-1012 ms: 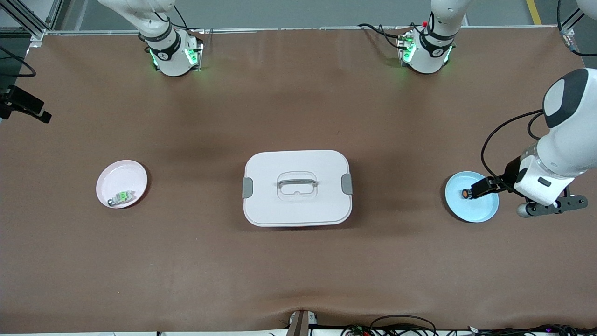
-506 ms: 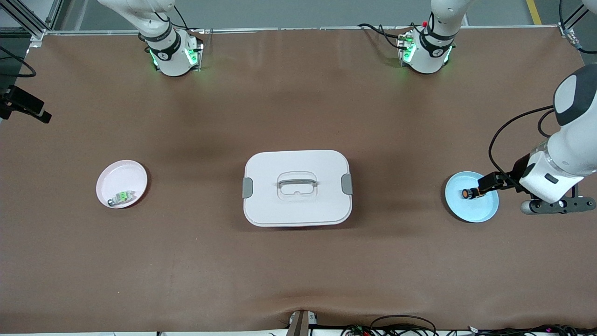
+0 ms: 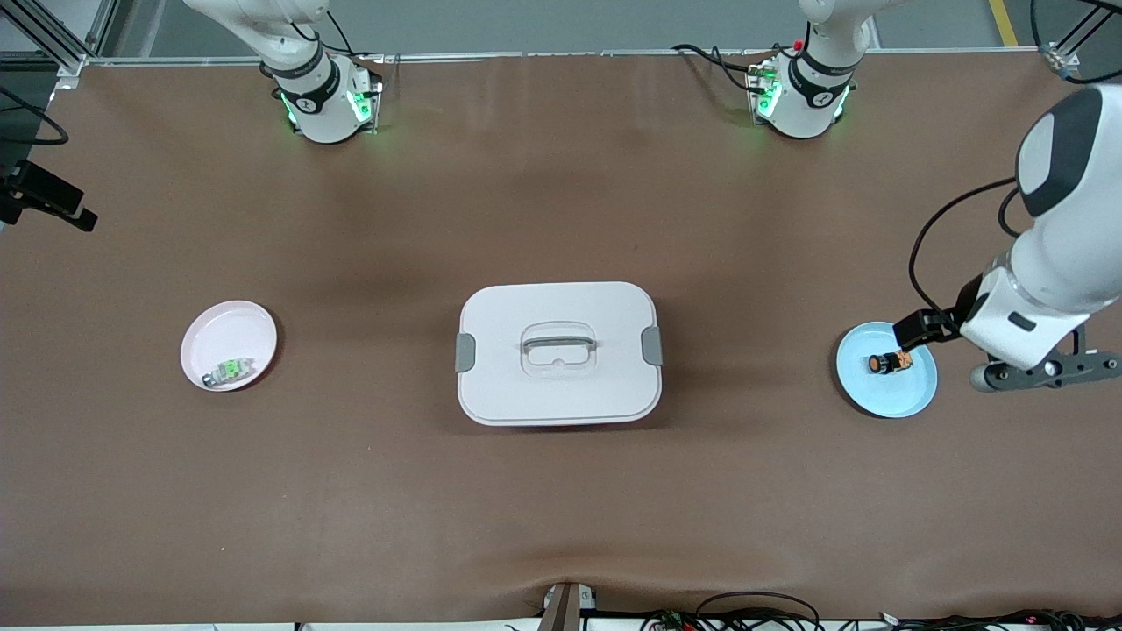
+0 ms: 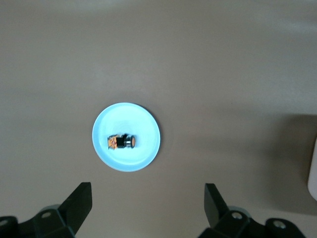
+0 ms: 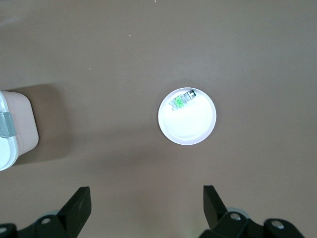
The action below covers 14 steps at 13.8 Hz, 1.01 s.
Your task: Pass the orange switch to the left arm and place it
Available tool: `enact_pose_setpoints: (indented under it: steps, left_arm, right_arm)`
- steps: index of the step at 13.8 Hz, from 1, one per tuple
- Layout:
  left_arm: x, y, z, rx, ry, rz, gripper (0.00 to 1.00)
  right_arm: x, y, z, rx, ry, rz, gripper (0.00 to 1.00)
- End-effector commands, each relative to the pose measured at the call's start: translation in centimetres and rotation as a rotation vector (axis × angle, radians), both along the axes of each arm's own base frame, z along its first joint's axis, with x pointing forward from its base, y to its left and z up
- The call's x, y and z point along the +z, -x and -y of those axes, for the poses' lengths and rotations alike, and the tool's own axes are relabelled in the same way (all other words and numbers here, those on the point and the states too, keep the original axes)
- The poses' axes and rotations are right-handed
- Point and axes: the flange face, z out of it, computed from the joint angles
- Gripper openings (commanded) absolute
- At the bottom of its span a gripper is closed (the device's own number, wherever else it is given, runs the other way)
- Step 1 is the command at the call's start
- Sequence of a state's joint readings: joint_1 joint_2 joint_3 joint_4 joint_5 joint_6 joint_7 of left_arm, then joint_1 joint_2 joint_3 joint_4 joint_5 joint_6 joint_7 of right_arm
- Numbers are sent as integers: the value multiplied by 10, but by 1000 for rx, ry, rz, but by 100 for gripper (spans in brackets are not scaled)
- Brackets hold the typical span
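The orange switch (image 3: 884,362) lies on its side on a light blue plate (image 3: 896,394) toward the left arm's end of the table. My left gripper (image 3: 919,330) hangs in the air over that plate's edge, open and holding nothing. In the left wrist view the switch (image 4: 123,142) and plate (image 4: 142,119) sit well apart from my open left gripper (image 4: 148,199). The white box (image 3: 558,352) stands at mid-table. My right gripper (image 5: 147,203) is open and empty, high over the table near a pale pink plate (image 5: 190,130); it shows at the left edge of the front view.
The pale pink plate (image 3: 232,331) toward the right arm's end holds a green-and-grey switch (image 3: 228,372). A corner of the box (image 5: 14,130) shows in the right wrist view. Cables lie along the table edge nearest the front camera.
My left gripper has drawn back from the orange switch, which now shows whole on the blue plate. The box, the pink plate and its switch have not moved.
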<state>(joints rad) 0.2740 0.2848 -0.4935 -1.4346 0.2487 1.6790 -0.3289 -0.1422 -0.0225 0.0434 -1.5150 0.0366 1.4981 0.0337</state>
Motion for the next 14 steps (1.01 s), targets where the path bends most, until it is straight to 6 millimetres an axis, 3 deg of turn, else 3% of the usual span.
enact_pose_setpoints:
  steps: [1, 8, 14]
  left_arm:
    - [42, 26, 2, 10, 4, 19, 100]
    - [109, 84, -15, -102, 81, -11, 100]
    - [113, 120, -25, -141, 95, -26, 100]
  right_arm:
    - [5, -1, 1, 9, 16, 4, 100]
    - [4, -1, 1, 10, 15, 2, 100]
    - [4, -1, 1, 9, 15, 2, 100]
